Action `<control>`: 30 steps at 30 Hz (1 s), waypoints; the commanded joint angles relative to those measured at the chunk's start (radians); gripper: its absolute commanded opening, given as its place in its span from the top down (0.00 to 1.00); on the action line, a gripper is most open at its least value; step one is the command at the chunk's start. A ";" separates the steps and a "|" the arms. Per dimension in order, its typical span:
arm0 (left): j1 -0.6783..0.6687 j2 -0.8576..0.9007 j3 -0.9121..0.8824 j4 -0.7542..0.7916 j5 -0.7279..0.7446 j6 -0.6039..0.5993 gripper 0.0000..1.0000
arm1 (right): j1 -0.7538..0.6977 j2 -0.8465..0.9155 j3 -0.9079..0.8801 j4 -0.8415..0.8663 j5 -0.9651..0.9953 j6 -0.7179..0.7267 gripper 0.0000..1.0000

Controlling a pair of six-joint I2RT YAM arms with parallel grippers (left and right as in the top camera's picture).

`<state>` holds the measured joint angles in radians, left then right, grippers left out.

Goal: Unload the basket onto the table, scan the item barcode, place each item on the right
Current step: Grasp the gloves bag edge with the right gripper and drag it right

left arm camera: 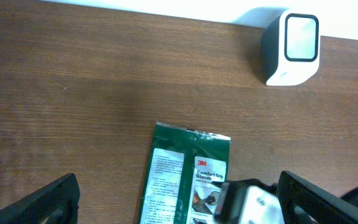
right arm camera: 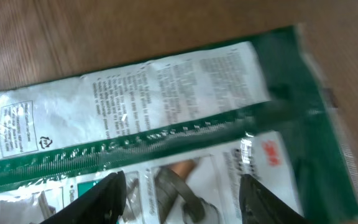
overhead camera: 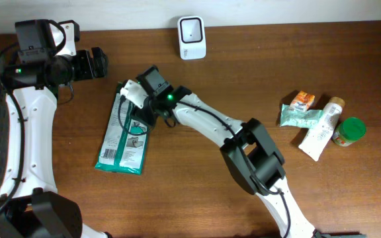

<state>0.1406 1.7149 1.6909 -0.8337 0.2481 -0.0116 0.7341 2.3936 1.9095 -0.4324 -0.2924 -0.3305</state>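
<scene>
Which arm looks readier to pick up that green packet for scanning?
Right. The right gripper hangs directly over the packet, its fingers apart above it. The left gripper, wide open, sits off past the packet's far corner, over bare table.

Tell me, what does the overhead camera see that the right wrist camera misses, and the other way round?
Only overhead: the scanner at the far edge, the left arm, and a tube, jar and small packs on the right.
Only right wrist: fine print and a 3M logo, seen up close.
Both: the green packet lying flat, with the right gripper open over it.
</scene>
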 commanded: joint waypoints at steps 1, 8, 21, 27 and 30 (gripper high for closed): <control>0.000 -0.010 0.015 0.002 0.010 0.004 0.01 | 0.040 0.050 0.012 0.004 0.009 -0.059 0.43; 0.000 -0.010 0.015 0.002 0.010 0.004 0.01 | 0.051 0.054 0.009 -0.027 0.060 0.023 0.45; 0.000 -0.010 0.015 0.002 0.010 0.004 0.01 | 0.008 0.047 0.008 -0.410 0.357 0.053 0.44; 0.000 -0.010 0.015 0.002 0.010 0.004 0.01 | -0.050 -0.008 0.008 -0.541 0.358 -0.040 0.43; 0.000 -0.010 0.015 0.002 0.010 0.004 0.01 | -0.079 -0.048 0.011 -0.564 0.357 -0.040 0.42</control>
<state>0.1406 1.7149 1.6909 -0.8337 0.2481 -0.0116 0.7025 2.3741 1.9484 -0.9688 -0.0025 -0.3378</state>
